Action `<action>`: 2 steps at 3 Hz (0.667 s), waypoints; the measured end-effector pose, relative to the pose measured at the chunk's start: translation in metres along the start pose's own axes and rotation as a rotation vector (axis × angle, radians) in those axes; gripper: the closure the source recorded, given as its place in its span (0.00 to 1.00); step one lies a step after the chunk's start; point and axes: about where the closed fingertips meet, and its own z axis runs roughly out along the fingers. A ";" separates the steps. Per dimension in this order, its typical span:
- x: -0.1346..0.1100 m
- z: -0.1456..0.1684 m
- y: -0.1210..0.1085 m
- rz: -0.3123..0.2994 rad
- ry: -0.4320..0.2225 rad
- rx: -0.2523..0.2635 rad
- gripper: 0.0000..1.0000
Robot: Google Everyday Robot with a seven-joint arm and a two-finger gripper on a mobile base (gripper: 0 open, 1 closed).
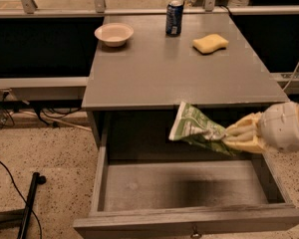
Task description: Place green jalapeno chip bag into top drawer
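Gripper [228, 135] sits right of centre, reaching in from the right edge, fingers clamped on one end of the green jalapeno chip bag [194, 126]. The bag is in the air with its free end pointing left, just below the front edge of the cabinet top [174, 73] and over the open top drawer [189, 219], apparently clear of the drawer floor. The end grip probably lets the bag drop flat. Yellow sponge [210, 43], can [174, 18] and bowl [114, 34] stand at the back, well apart.

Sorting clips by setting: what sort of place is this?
Likely a lab or office mock-up: grey cabinet with open top drawer, speckled floor with cables. The gripper holds the green jalapeno chip bag over it.
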 end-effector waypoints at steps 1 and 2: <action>0.050 0.022 0.035 0.059 0.039 -0.065 1.00; 0.053 0.026 0.039 0.064 0.041 -0.076 1.00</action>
